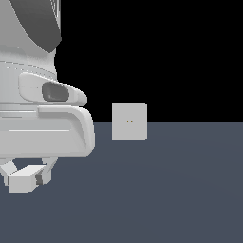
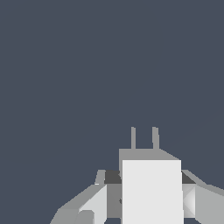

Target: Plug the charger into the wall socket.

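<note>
Charger [image 1: 21,182]: small off-white oblong block, low at the exterior view's left, near the viewer, lying roughly level just over the dark grey-blue floor [image 1: 166,190]; whether it touches the floor cannot be told; the wrist view shows two thin prongs [image 2: 144,138] standing out side by side from its far end, pointing away from the camera over bare floor.

Gripper [image 1: 27,176]: closed on the charger, one finger pressed to each side of the block; in the wrist view the fingers [image 2: 98,199] flank it closely, with dark pads against its sides; the block fills the gap between them.

Arm [image 1: 40,95]: white Panda, large and close at the exterior view's left; upper links run out of the top edge; the broad hand housing hangs low, directly above the gripper, fingers pointing downward.

Wall socket [image 1: 129,121]: upright off-white square slab, farther back and to the exterior view's right of the arm; straddles the line where the floor meets the black background; two tiny yellowish dots at the centre of its face; well apart from the charger; not seen in the wrist view.
</note>
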Robot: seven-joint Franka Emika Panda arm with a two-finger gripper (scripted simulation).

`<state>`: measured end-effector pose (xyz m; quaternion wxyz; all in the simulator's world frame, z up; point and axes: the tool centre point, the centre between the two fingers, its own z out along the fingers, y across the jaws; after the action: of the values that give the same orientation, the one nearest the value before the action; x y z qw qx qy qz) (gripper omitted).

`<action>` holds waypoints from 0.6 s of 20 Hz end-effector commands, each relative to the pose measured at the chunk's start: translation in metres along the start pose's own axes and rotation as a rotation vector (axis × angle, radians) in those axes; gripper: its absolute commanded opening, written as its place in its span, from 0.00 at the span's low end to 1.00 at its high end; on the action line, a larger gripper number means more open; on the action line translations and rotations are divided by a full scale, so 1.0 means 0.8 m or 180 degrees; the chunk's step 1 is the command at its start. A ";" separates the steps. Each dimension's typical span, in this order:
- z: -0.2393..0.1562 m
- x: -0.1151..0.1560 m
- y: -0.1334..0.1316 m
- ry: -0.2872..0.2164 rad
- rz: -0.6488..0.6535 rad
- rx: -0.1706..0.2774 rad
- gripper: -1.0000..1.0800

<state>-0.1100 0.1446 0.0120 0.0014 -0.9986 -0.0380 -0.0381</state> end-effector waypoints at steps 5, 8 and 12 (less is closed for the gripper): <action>0.000 0.000 0.000 0.0002 0.0000 0.0000 0.00; -0.001 0.001 0.002 0.0002 0.0000 0.0000 0.00; -0.006 0.004 0.013 0.0002 -0.0004 0.0000 0.00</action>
<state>-0.1079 0.1390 0.0147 0.0014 -0.9985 -0.0390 -0.0380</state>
